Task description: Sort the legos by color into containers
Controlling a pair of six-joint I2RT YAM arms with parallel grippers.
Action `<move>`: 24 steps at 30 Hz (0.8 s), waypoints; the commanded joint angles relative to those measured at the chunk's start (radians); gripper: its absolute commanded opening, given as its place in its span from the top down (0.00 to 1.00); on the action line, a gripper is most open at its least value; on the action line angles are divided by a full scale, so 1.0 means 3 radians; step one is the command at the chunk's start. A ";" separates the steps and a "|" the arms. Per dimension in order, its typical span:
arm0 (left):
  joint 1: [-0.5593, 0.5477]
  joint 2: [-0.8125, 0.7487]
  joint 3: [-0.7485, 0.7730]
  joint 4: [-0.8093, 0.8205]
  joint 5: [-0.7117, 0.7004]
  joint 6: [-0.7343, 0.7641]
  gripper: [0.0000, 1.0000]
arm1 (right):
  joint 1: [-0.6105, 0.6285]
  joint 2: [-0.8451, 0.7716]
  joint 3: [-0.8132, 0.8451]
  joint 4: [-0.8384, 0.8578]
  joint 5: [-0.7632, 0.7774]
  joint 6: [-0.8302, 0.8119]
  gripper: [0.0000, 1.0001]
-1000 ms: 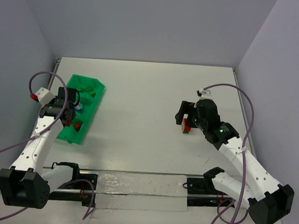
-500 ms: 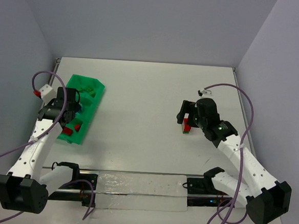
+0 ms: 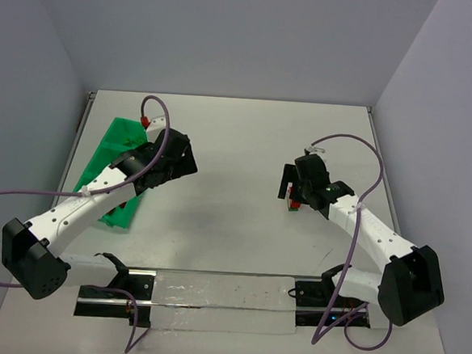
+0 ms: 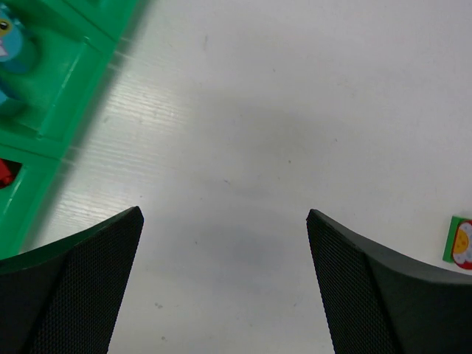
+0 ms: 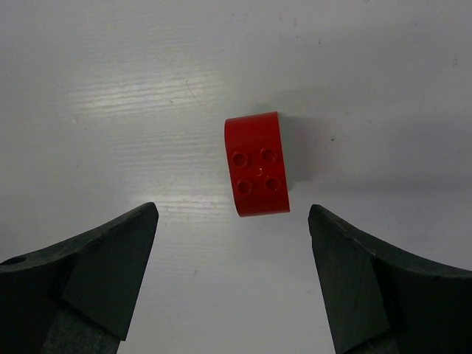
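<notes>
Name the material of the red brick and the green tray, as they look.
Red brick: looks like moulded hard plastic, smooth with slight sheen, four round studs on top. Green tray: likely plastic too, uniform bright colour, faint sheen on its compartment walls.

Robotics lab test cell, not a home or shop. Bare white table (image 3: 239,137) boxed in on 3 sides by plain grey walls (image 3: 229,39). Left arm (image 3: 72,210) & right arm (image 3: 370,231), w/ loose purple cables (image 3: 352,136), sit on a base rail (image 3: 220,289) at the near edge.
</notes>
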 commanded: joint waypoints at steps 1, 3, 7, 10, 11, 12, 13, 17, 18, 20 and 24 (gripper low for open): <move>-0.0122 0.0046 0.0153 0.0169 0.0162 0.0011 0.01 | -0.0043 0.0118 0.0011 0.0162 0.0244 0.0028 0.13; -0.0170 0.0092 0.0173 0.0163 0.0185 0.0008 0.01 | -0.0060 0.0184 -0.0012 0.0216 0.0223 0.0014 0.19; -0.0236 0.0125 0.0200 0.0168 0.0232 0.0006 0.01 | -0.0084 0.0260 -0.0024 0.0290 0.0169 -0.0007 0.36; -0.0270 0.0138 0.0214 0.0184 0.0254 0.0019 0.01 | -0.0102 0.0311 -0.0010 0.0318 0.0139 -0.0021 0.45; -0.0281 0.0144 0.0225 0.0183 0.0257 0.0021 0.01 | -0.0105 0.0335 -0.0005 0.0319 0.0133 -0.0021 0.46; -0.0284 0.0155 0.0236 0.0173 0.0257 0.0025 0.01 | -0.0108 0.0349 -0.0005 0.0326 0.0122 -0.0025 0.48; -0.0289 0.0162 0.0240 0.0162 0.0253 0.0029 0.01 | -0.0109 0.0361 -0.0005 0.0328 0.0115 -0.0026 0.48; -0.0306 0.0174 0.0260 0.0159 0.0257 0.0047 0.01 | -0.0109 0.0385 -0.0020 0.0349 0.0071 -0.0036 0.46; -0.0313 0.0174 0.0260 0.0162 0.0257 0.0047 0.01 | -0.0109 0.0385 -0.0027 0.0356 0.0041 -0.0036 0.45; -0.0316 0.0178 0.0252 0.0164 0.0261 0.0051 0.01 | -0.0109 0.0389 -0.0039 0.0372 -0.0029 -0.0036 0.43; -0.0337 0.0195 0.0262 0.0178 0.0294 0.0059 0.01 | -0.0109 0.0405 -0.0066 0.0441 -0.0224 -0.0011 0.42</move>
